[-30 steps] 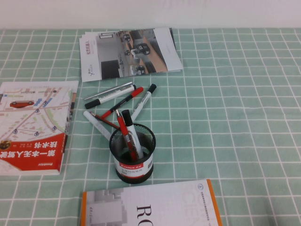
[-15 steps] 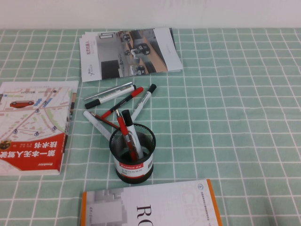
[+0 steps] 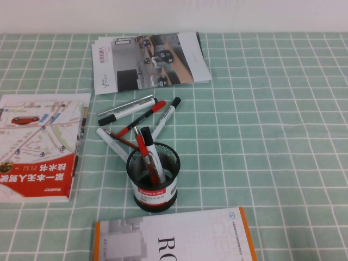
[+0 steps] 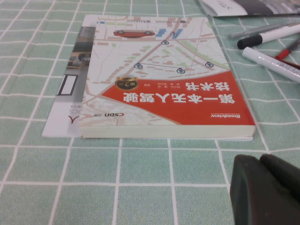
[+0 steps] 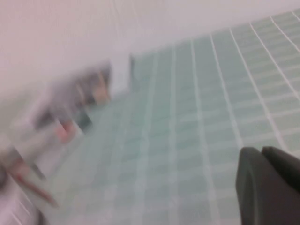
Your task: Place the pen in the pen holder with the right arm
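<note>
The pen [image 3: 167, 116], white barrel with a black cap, lies on the checked cloth just behind the pen holder [image 3: 153, 178]. The holder is a black mesh cup with a white label band. It holds a red pen [image 3: 143, 151] and a similar white, black-capped pen [image 3: 151, 152]. Neither arm shows in the high view. My left gripper [image 4: 260, 158] is shut and empty, low over the cloth beside the red and white book [image 4: 164, 89]. My right gripper [image 5: 260, 151] is shut and empty above bare cloth, away from the pens.
A silvery pen with a black tip [image 3: 126, 108], a thin black pen with a red cap [image 3: 142, 118] and another white pen [image 3: 110, 141] lie by the holder. A brochure [image 3: 148, 61] lies behind, a red and white book [image 3: 39, 144] at left, an orange-edged book [image 3: 174, 239] in front.
</note>
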Robot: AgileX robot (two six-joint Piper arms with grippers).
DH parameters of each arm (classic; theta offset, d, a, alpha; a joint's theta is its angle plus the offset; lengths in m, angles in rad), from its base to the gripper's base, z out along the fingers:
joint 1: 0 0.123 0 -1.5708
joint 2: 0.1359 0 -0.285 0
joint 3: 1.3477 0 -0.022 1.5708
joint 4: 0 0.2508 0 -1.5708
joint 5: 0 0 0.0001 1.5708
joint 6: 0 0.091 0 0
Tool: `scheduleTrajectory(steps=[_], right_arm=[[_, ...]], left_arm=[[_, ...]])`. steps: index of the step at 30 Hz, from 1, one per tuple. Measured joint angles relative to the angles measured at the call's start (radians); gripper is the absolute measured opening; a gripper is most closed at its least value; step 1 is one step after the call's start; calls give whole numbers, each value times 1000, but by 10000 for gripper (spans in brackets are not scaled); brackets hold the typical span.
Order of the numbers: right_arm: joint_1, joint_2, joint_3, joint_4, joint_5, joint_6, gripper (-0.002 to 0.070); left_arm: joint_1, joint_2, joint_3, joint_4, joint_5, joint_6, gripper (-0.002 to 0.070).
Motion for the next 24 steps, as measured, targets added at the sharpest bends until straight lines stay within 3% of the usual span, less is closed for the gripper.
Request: scheduleTrajectory(steps=[2,6,11,17,24], right_arm=[[0,0,0,171,-70,0,-19],[0,0,0,323,-187,-20,-19],[0,40,-40,394,-70,-23,-19],[0,305,-236,385,134,-24,-19],[0,711,-546,184,434,-25,-19]], left_arm=[[0,0,0,0,0,0,-4],[0,0,0,0,0,0,-4],[0,0,0,0,0,0,-4],[0,0,0,0,0,0,-4],[0,0,0,0,0,0,-4]])
